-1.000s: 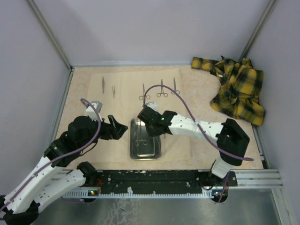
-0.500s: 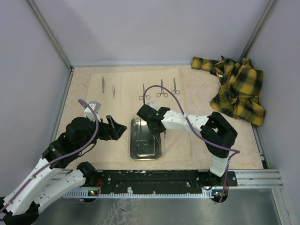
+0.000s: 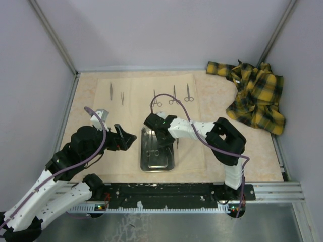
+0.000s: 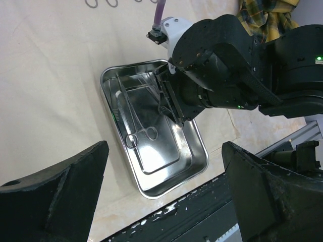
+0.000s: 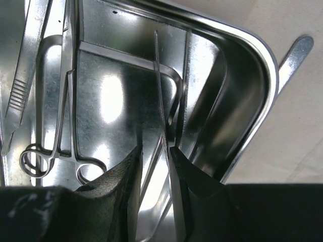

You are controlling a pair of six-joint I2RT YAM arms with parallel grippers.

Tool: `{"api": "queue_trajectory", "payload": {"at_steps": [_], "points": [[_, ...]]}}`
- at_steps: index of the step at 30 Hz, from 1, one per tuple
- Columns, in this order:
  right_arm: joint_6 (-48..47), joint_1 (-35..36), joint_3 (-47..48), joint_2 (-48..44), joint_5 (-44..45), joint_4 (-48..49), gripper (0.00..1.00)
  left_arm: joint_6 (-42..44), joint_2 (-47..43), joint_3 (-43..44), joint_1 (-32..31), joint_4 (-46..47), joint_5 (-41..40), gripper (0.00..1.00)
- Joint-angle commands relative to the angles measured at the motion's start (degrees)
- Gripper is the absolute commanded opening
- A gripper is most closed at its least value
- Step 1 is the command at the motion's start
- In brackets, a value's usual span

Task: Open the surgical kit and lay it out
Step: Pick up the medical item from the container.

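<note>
The steel tray (image 3: 143, 157) sits on the spread beige cloth wrap (image 3: 136, 108) near the front edge. My right gripper (image 3: 162, 138) reaches down into it. In the right wrist view its narrow jaws close on thin tweezers (image 5: 161, 111) that stick up toward the tray rim (image 5: 267, 65). Ring-handled forceps (image 5: 60, 151) and another flat instrument (image 5: 20, 85) lie on the tray floor. Several instruments are laid in a row at the back, among them forceps (image 3: 174, 96) and tweezers (image 3: 111, 91). My left gripper (image 3: 126, 137) hovers wide open left of the tray, holding nothing.
A yellow-and-black plaid cloth (image 3: 257, 96) is bunched at the back right corner. A flat metal handle (image 5: 295, 53) lies on the wrap just outside the tray. The black base rail (image 3: 166, 194) runs along the near edge, with walls on three sides.
The right arm has folded in, and its gripper has shifted left and deeper into the tray. The left arm has barely moved and stays open.
</note>
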Motion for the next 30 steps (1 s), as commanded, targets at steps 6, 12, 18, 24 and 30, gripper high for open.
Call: {"api": "queue_trajectory", "payload": {"at_steps": [6,12,18,24,30], "points": [[-2.24,-1.31,4.82,2.7,-0.63,0.79,0.27,0.58,0.11,0.92,0.27,0.18,-0.86,1.0],[-3.05,-2.05,6.2,3.17,-1.63,0.71,0.08,0.8,0.66,1.1,0.27,0.34,-0.81,1.0],[-2.96,-2.07,8.41,2.84,-2.98,-0.39,0.0,0.73,1.93,0.56,0.27,0.38,0.11,1.0],[0.54,-2.06,14.63,-0.69,-3.01,-4.74,0.0,0.81,4.12,-0.83,0.27,-0.66,1.47,0.98],[5.0,-2.15,24.27,-0.55,-3.2,-9.22,0.0,0.53,5.88,-2.36,0.27,-1.0,3.49,0.96]]}}
